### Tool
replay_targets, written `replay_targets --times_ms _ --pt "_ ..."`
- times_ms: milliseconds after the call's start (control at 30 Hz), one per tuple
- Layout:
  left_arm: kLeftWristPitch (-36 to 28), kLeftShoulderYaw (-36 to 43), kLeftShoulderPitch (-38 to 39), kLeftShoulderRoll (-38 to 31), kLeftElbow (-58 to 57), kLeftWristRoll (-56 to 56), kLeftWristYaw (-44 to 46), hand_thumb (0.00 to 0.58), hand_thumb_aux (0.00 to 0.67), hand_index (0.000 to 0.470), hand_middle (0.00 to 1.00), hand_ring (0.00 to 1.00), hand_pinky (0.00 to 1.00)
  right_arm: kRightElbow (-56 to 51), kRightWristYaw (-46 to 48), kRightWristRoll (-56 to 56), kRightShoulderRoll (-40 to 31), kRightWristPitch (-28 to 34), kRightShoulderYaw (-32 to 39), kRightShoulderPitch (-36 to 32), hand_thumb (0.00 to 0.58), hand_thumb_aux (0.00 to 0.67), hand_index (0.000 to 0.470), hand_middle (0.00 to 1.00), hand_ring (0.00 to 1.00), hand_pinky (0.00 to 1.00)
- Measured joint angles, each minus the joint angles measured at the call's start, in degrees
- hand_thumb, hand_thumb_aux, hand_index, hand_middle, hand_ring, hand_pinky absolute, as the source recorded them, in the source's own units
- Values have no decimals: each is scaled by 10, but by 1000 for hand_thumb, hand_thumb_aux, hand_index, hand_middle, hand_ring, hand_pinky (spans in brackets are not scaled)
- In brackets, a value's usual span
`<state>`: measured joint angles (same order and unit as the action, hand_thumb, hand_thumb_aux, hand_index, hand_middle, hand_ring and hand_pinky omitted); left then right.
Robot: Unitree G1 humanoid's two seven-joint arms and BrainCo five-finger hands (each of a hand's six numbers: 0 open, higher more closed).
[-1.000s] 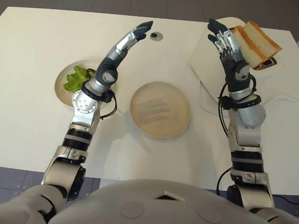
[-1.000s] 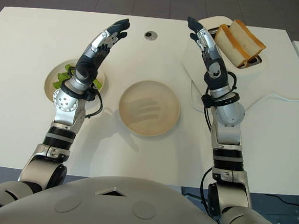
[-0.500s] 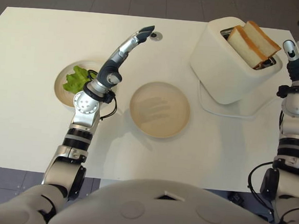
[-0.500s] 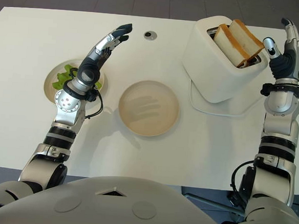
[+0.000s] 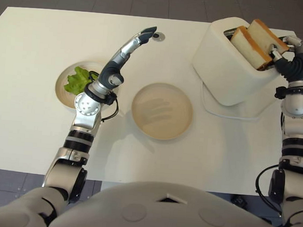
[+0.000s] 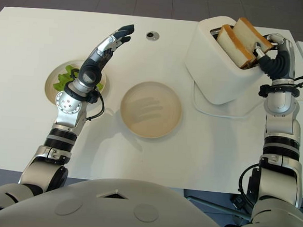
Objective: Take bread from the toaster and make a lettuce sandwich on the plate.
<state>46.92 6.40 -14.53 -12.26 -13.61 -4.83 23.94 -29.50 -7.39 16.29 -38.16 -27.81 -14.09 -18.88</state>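
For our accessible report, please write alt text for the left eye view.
The right robot hand touches the bread standing in the white toaster. The left robot hand is open above the table, near lettuce in a bowl and an empty plate.

No lettering or number can be read — toaster (image 5: 222, 66) and plate (image 5: 162, 111) plain.
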Motion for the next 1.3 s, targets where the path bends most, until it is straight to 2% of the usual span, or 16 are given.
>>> replay_targets --times_ms 133,267,367,500,600,767,867,1000,1033,1067,1100,1133,1300 --pt "14 -27 -3 -24 -11 93 -46 0 0 0 0 0 0 45 -37 -9 8 -32 -24 1 580 670 470 1000 1000 1000" --pt "7 -53 -17 -84 -30 315 -172 0 0 0 0 0 0 112 -56 -29 24 -67 -44 13 580 670 470 1000 1000 1000" --pt "-45 -50 -21 -138 -31 465 -258 0 0 0 0 0 0 165 -53 -57 37 -82 -49 22 580 670 470 1000 1000 1000" --pt "-140 -34 -21 -212 -66 571 -306 0 0 0 0 0 0 254 -11 -132 55 -84 -49 38 580 670 470 1000 1000 1000" --pt "-196 -17 -20 -251 -107 598 -309 0 0 0 0 0 0 321 31 -197 73 -66 -34 49 580 670 470 1000 1000 1000" --pt "-259 7 -18 -295 -153 599 -285 0 0 0 0 0 0 382 155 -271 104 -2 84 90 580 670 470 1000 1000 1000" --pt "-271 24 -14 -304 -167 592 -271 0 0 0 0 0 0 370 213 -248 118 28 155 117 580 670 470 1000 1000 1000" --pt "-275 43 -13 -315 -174 574 -259 0 0 0 0 0 0 300 265 -197 142 56 228 125 580 670 470 1000 1000 1000" --pt "-274 47 -12 -317 -174 568 -254 79 47 33 0 0 0 277 279 -179 145 61 248 127 580 670 470 1000 1000 1000" --pt "-273 51 -10 -317 -174 565 -251 319 221 155 0 0 0 259 287 -168 146 63 259 128 580 670 470 1000 1000 1000" --pt "-271 54 -10 -317 -172 557 -250 491 407 286 0 0 0 234 295 -154 145 64 268 128 580 670 470 1000 1000 1000" --pt "-267 61 -10 -317 -171 552 -247 580 670 470 0 0 0 216 299 -144 145 66 271 130 580 670 470 1000 1000 1000" --pt "-251 73 -19 -317 -154 531 -255 580 670 470 0 0 0 185 303 -115 143 70 271 127 580 670 470 1000 1000 1000"
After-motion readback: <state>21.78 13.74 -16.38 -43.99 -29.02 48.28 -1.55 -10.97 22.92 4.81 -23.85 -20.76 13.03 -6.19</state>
